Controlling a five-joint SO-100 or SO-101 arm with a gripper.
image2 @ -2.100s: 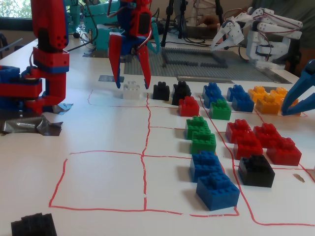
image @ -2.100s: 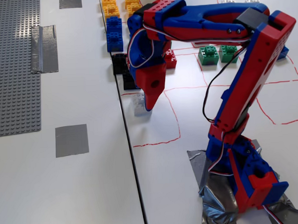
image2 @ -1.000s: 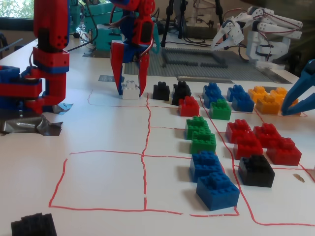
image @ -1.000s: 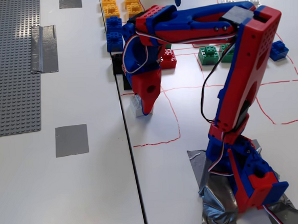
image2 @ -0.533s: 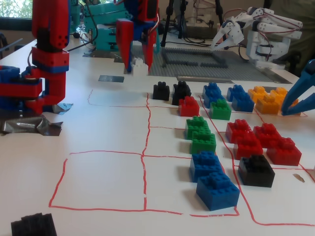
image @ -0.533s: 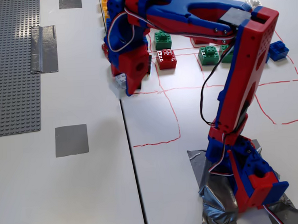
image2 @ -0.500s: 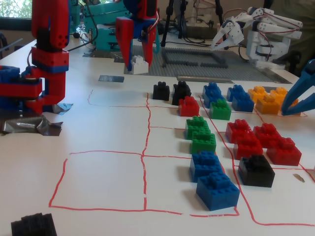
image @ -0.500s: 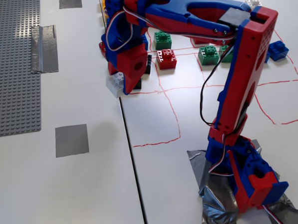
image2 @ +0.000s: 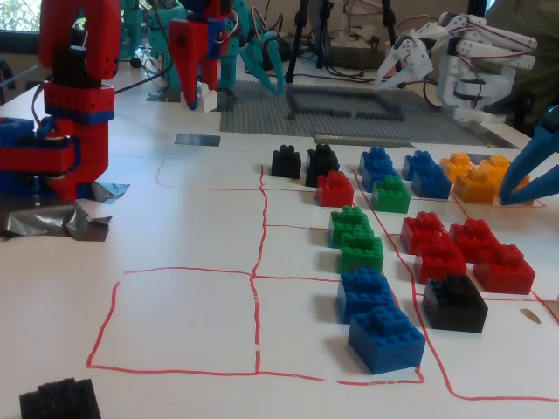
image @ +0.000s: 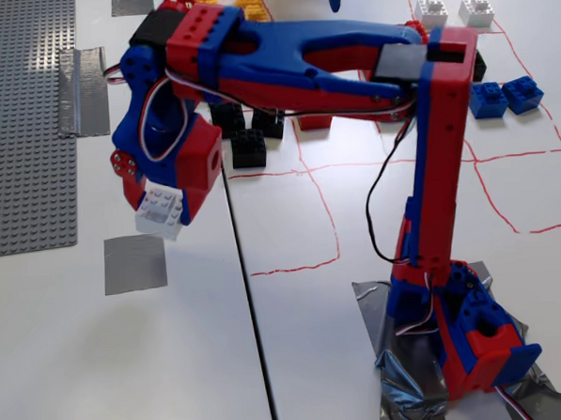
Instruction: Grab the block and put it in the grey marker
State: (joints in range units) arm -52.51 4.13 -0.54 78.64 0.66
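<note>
White tabletop [image: 298,360] marked with red lines; the gripper [image: 160,214] pinches the white block [image: 159,212] in the air, just above and beside the grey marker [image: 134,263]; best lower it straight and level onto the patch before letting go.

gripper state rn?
Gripper: closed on the white block, held in the air just above the grey marker.
</note>
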